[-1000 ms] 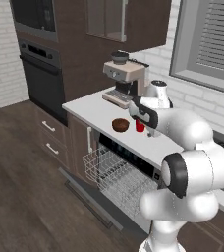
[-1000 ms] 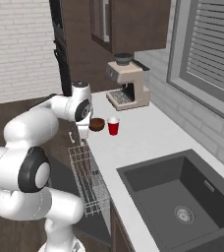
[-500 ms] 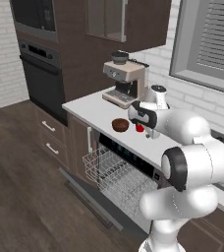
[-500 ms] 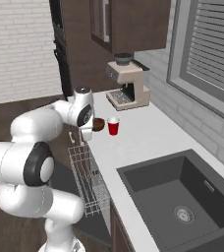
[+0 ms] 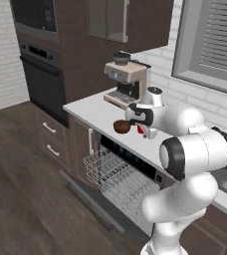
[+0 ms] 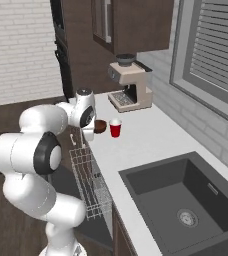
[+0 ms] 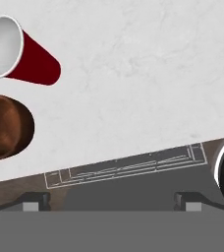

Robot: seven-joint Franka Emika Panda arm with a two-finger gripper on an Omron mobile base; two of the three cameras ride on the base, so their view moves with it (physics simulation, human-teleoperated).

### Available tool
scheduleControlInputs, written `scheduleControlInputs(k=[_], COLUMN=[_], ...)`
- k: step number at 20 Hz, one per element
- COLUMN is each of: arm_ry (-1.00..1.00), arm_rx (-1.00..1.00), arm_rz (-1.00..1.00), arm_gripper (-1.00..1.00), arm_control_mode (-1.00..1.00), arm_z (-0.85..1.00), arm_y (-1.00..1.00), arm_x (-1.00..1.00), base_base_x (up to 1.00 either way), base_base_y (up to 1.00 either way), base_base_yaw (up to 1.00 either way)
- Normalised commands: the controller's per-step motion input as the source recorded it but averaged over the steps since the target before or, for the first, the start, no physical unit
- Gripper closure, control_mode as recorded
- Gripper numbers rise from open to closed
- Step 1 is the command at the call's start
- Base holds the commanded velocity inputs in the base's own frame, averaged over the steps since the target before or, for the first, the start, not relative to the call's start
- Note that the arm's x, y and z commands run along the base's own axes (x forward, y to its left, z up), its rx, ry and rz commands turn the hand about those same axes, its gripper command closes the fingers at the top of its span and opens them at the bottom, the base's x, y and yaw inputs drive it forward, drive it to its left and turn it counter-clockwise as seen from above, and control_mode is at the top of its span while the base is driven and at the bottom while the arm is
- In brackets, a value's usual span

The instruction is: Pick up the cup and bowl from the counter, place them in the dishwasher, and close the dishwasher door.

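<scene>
The fingers (image 7: 111, 199) show as two small dark tips at the bottom of the hand view, well apart from each other, with nothing between them: they are released and hold nothing. They touch neither object; they hang above the front edge of the desk (image 7: 148, 74), looking down at it.

Just beyond them, the bowl (image 7: 6, 127) stands close to this front edge, and the cup (image 7: 23, 51) stands upright just beside it, a little further from the edge (the two look near but not touching). From the right base view, the bowl (image 6: 100, 126) is partly behind the wrist, and the cup (image 6: 115, 128) is beside it. Both sit near the end of the desk where the beige coffee machine (image 5: 126, 79) is.

This placement is convenient, I think: the dishwasher (image 5: 130, 164) is directly under this part of the desk, its door (image 5: 88, 201) dropped down and the wire rack (image 5: 116, 180) pulled out, so each object needs only a short way down. The hand is moving down and toward the bowl, opened, probably for the first grasp.
</scene>
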Motion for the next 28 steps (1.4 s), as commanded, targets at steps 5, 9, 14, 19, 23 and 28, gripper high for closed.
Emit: scheduleControlInputs(k=[5,9,14,19,23,28], arm_ry=[0.00,0.00,0.00,0.00,0.00,0.01], arm_rx=[0.00,0.00,0.00,0.00,0.00,0.00], arm_rz=[0.01,0.02,0.02,0.01,0.00,0.00], arm_gripper=[-1.00,-1.00,-1.00,-1.00,-1.00,-1.00], arm_control_mode=[-1.00,-1.00,-1.00,-1.00,-1.00,-1.00], arm_z=[-0.07,-0.29,-0.31,-0.21,-0.17,-0.14], arm_y=[0.00,0.00,0.00,0.05,0.11,0.05], arm_x=[0.33,0.31,0.31,0.34,0.36,0.37], base_base_x=[0.00,0.00,0.00,0.00,0.00,0.00], base_base_y=[0.00,0.00,0.00,0.00,0.00,0.00], base_base_yaw=[0.00,0.00,0.00,0.00,0.00,0.00])
